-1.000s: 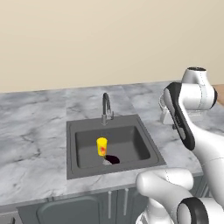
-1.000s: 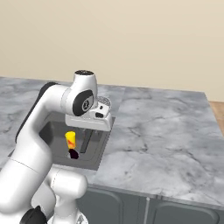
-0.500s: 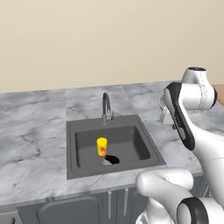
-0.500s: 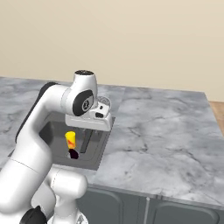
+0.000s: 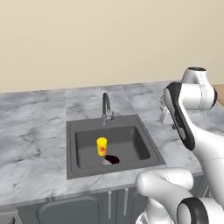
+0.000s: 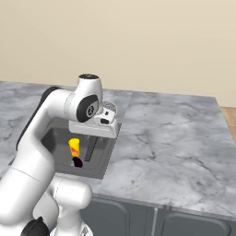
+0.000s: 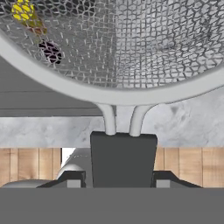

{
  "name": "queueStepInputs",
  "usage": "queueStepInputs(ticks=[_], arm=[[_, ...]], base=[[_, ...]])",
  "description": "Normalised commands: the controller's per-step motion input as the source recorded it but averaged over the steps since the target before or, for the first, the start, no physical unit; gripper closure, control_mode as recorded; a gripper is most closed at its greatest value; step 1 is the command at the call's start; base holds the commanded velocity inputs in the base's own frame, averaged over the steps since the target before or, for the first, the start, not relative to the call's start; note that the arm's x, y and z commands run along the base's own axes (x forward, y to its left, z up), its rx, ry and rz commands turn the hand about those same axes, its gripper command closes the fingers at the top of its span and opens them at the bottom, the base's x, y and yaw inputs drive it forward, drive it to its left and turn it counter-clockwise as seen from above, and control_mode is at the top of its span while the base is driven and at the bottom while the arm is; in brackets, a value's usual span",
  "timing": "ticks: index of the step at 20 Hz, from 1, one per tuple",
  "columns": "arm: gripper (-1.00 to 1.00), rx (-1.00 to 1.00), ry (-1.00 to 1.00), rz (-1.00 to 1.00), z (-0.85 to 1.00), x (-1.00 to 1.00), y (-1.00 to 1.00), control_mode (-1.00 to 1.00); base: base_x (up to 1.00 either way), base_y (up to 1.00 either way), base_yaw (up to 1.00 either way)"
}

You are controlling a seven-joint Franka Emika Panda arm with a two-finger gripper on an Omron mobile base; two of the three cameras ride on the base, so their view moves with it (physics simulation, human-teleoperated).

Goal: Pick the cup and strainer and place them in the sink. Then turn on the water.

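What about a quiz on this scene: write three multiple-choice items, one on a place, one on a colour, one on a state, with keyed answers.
1. Where is the cup?
A. On the counter
B. In the sink
C. On the floor

2. What colour is the cup?
A. Yellow
B. Blue
C. Green

3. What is the gripper doing?
A. Empty, jaws wide
B. Pressing the tap lever
C. Holding the strainer by its handle

Answers: 1 B, it stands upright in the basin. 2 A, bright yellow with a red mark. 3 C, the hand view shows the dark handle between the jaws.
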Motion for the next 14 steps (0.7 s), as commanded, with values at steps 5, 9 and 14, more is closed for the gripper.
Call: queueStepInputs(ticks=[5, 9, 14], arm=[[1.00, 0.00, 0.00, 0.00, -0.01, 0.14, 0.04, -1.00], [1.00, 0.00, 0.00, 0.00, -0.08, 0.27, 0.09, -1.00], [1.00, 0.00, 0.00, 0.00, -0.06, 0.45, 0.28, -1.00]], base=[[0.00, 0.00, 0.00], [0.00, 0.00, 0.00], [0.00, 0.00, 0.00]])
